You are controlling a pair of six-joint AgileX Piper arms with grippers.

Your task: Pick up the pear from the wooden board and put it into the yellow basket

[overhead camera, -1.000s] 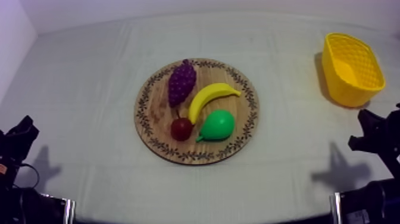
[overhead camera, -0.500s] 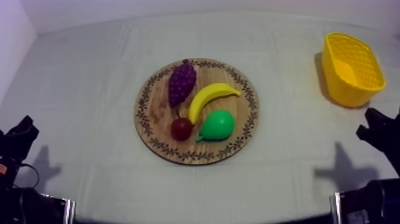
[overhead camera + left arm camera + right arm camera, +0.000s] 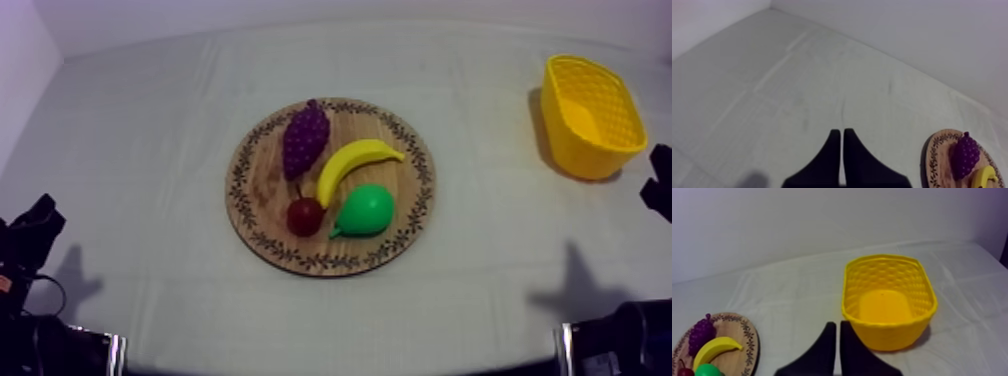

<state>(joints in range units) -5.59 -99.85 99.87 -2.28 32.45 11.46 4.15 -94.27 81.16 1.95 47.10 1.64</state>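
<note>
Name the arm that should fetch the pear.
Right. The pear lies on the right half of the wooden board, and the yellow basket stands just ahead of the right gripper; the left gripper sits to the left of the board.

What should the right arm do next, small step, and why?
Probably swing the right gripper away from the yellow basket toward the pear, then open it. It is shut on nothing and points at the basket, while the pear lies on the wooden board beside the banana. The basket stands on the right arm's side, so that arm suits the job.

Right wrist view's edge cuts off the pear (image 3: 708,371) and wooden board (image 3: 742,332).
</note>
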